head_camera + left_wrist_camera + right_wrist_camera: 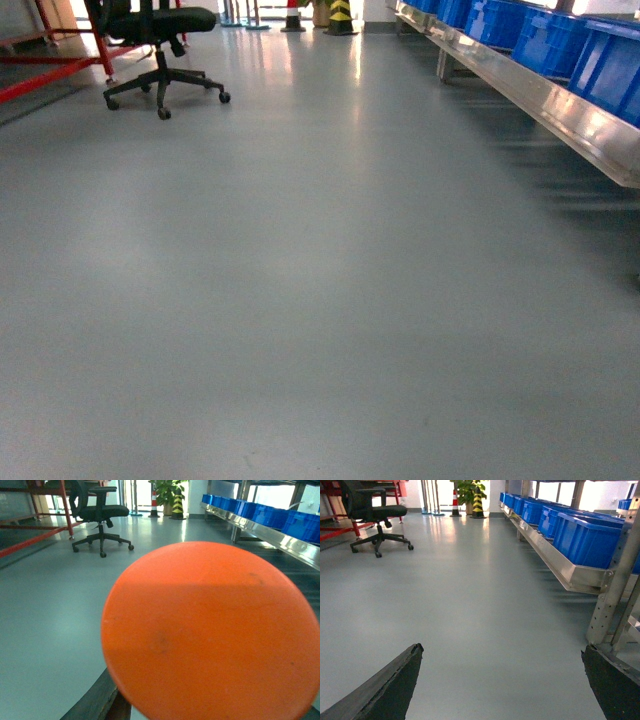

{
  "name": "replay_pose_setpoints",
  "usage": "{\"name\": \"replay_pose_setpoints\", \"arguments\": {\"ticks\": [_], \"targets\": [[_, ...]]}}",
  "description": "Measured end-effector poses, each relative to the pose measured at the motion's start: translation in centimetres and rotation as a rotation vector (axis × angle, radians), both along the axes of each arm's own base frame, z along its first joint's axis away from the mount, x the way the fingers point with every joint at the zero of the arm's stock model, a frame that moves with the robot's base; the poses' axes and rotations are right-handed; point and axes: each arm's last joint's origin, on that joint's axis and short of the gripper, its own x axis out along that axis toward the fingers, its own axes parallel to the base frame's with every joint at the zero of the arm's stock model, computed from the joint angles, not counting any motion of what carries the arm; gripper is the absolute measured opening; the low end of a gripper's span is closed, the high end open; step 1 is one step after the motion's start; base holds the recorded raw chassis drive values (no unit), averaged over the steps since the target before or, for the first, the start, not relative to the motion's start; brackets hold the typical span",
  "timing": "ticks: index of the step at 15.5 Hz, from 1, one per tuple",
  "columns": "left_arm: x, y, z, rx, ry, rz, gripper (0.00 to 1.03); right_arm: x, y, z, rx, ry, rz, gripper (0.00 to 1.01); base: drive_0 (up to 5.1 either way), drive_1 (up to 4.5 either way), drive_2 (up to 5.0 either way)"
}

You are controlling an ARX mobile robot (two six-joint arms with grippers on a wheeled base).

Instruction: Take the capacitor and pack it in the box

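An orange disc, the capacitor (215, 630), fills most of the left wrist view. It sits right in front of the camera, in my left gripper (210, 695). One dark finger (102, 702) shows at the disc's lower left edge, and the other is hidden behind the disc. In the right wrist view my right gripper (501, 650) is open, with only grey floor between its two dark fingers. The box is out of view. Neither gripper shows in the head view.
Grey floor (300, 300) stretches ahead. A black office chair (160, 50) and a red frame (55, 70) stand at the far left. Blue bins (560, 45) sit on a long metal shelf (540, 100) along the right. A perforated rack upright (615, 580) is close on the right.
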Motion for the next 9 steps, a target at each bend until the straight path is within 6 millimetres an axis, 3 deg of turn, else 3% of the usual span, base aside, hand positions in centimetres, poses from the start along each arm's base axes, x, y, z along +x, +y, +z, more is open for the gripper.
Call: {"name": "replay_pose_setpoints", "arguments": {"ticks": [9], "targets": [[0.00, 0.00, 0.00, 0.000, 0.000, 0.000, 0.44, 0.00, 0.00, 0.01, 0.000, -0.001, 0.000, 0.98, -5.0, 2.40, 2.4]]}}
